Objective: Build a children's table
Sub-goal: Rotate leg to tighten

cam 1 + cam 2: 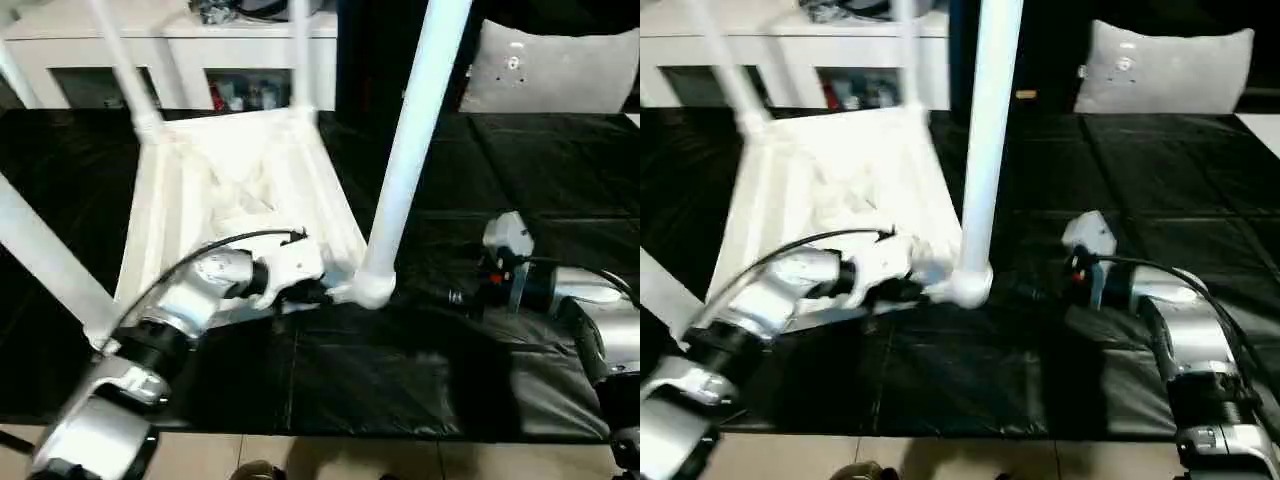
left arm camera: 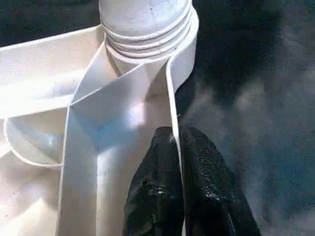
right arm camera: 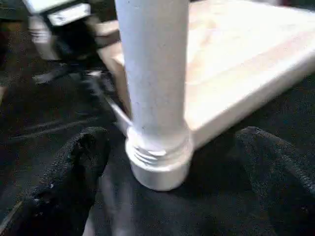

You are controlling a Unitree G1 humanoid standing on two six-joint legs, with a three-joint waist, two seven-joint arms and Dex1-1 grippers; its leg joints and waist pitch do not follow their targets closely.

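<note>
Lying upside down on the black mat (image 1: 420, 370), the children's table (image 1: 240, 190) has its ribbed underside facing up and its white legs rising from the corner sockets, toward the mat's far left part, in front of a white cabinet (image 1: 180, 50). The left tool (image 1: 315, 292) is pinched together on the thin rim of the tabletop (image 2: 173, 123), right beside the near right corner socket (image 2: 147, 44); the wrist view shows both black fingers (image 2: 157, 196) pressed flat on that wall. The leg (image 1: 410, 150) in that socket leans a little to the right, and its threads are visible above the collar, so I judge it not fully seated. The right tool (image 3: 167, 162) has its fingers spread wide on either side of the leg's base, touching nothing, with the right forearm (image 1: 590, 300) near the mat's right edge. The risk from here is that the leaning leg tips or pops out of its socket, since nothing holds it now. A sideways knock from the open tool, or a tug by the left tool on the thin rim, could do that, and the rim itself might flex and let the tabletop slide on the slick mat.
</note>
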